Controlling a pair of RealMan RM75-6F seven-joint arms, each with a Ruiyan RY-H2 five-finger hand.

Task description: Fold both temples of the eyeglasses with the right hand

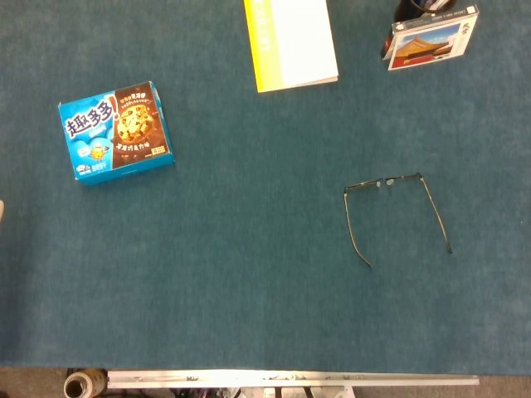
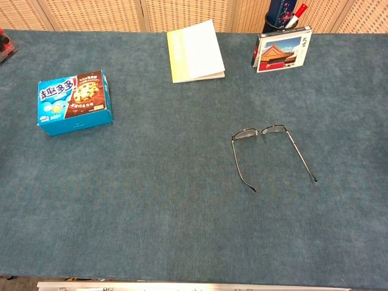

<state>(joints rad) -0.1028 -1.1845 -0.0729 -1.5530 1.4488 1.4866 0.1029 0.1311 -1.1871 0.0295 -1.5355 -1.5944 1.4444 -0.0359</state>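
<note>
**Glasses lie open, no hand on them yet**

The eyeglasses (image 1: 397, 211) rest on the blue table cover (image 1: 249, 290), right of centre, with the lens front facing the far edge and both temples spread wide toward the robot. The left temple (image 2: 242, 165) and the right temple (image 2: 301, 159) both run straight back from their hinges, so neither fold is done. Only a fingertip of the left hand shows in the head view, and neither hand in the chest view, so whether the fingers are spread, pressed together or pinching anything cannot be told.

The step in hand looks to be the reach of the right hand toward the frame. To do it well, the robot would best come in from the near right side, where nothing stands in the way, and meet 1 temple near its tip rather than at the hinge, since a push far from the hinge should swing it with less force. The frame is thin and light and will likely slide on the cloth, so steadying the lens front while sweeping the temple inward seems wise. The temple folded 1st should lie flat so that the 2nd can close over it.

A cookie box (image 1: 116, 131), a notebook (image 1: 292, 43) and a picture box (image 1: 431, 37) lie well apart from the glasses and should not interfere.
</note>
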